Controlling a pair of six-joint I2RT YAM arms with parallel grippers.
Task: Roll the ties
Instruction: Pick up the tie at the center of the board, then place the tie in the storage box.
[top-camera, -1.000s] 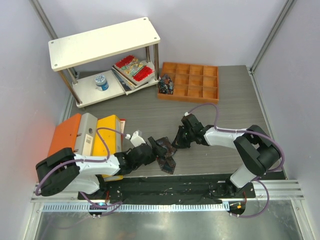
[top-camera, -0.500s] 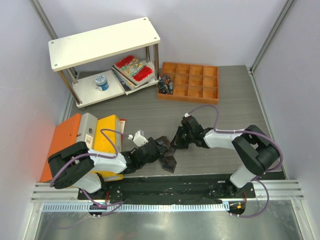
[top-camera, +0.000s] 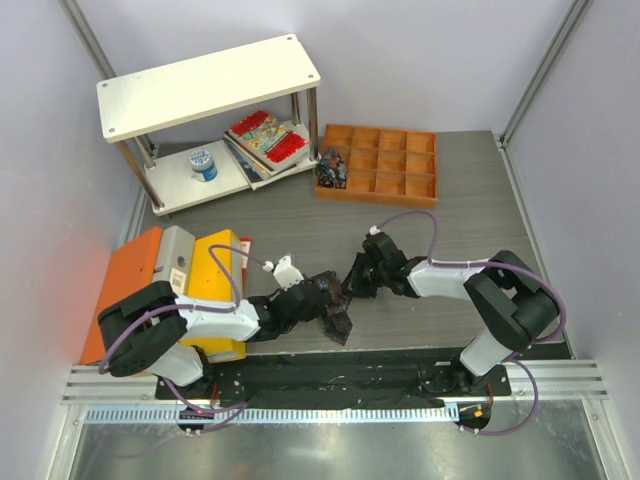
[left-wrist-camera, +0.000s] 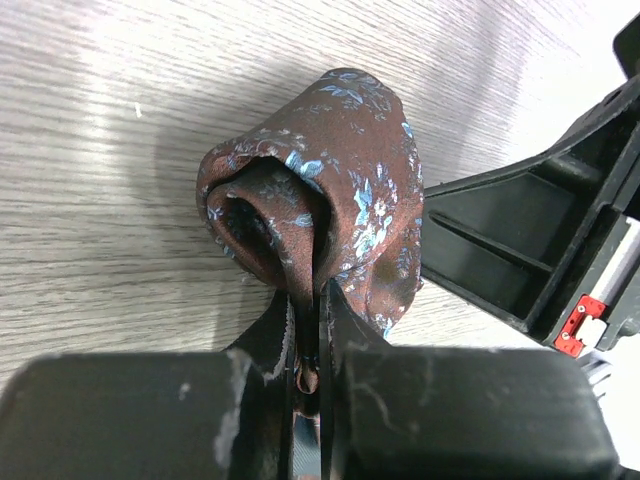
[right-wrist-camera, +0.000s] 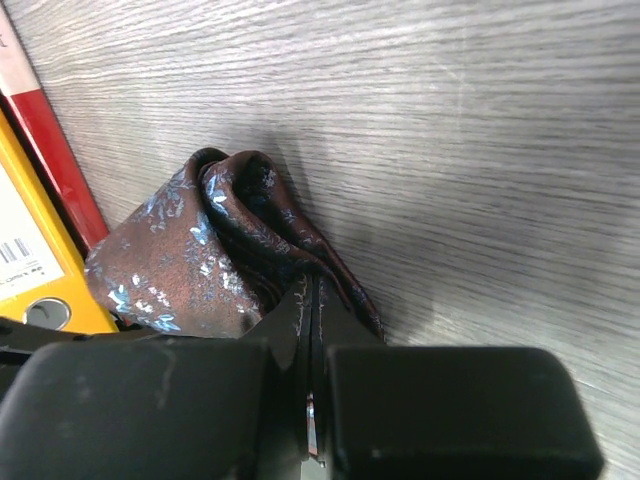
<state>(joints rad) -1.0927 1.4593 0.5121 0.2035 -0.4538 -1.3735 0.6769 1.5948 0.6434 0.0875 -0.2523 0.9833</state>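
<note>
A dark brown tie (top-camera: 328, 300) with small blue flowers lies bunched on the table's front middle, one end trailing toward the near edge. In the left wrist view the tie (left-wrist-camera: 330, 180) is curled into a loose roll. My left gripper (top-camera: 308, 300) is shut on the roll's near fold, and cloth shows pinched at the left gripper (left-wrist-camera: 320, 300). From the other side my right gripper (top-camera: 354, 284) is shut on the same tie. The right wrist view shows the tie (right-wrist-camera: 190, 250) folded just ahead of the right gripper (right-wrist-camera: 313, 290). The two grippers stand close together.
Orange, grey and yellow binders (top-camera: 170, 270) stand beneath and behind the left arm. An orange compartment tray (top-camera: 390, 160) at the back holds a dark speckled bundle (top-camera: 332, 168). A white shelf (top-camera: 205, 85) at the back left carries books (top-camera: 265, 135) and a blue and white tub.
My left gripper has moved right onto the tie and shut on its fold. The right gripper has kept its grip, staying almost still.
</note>
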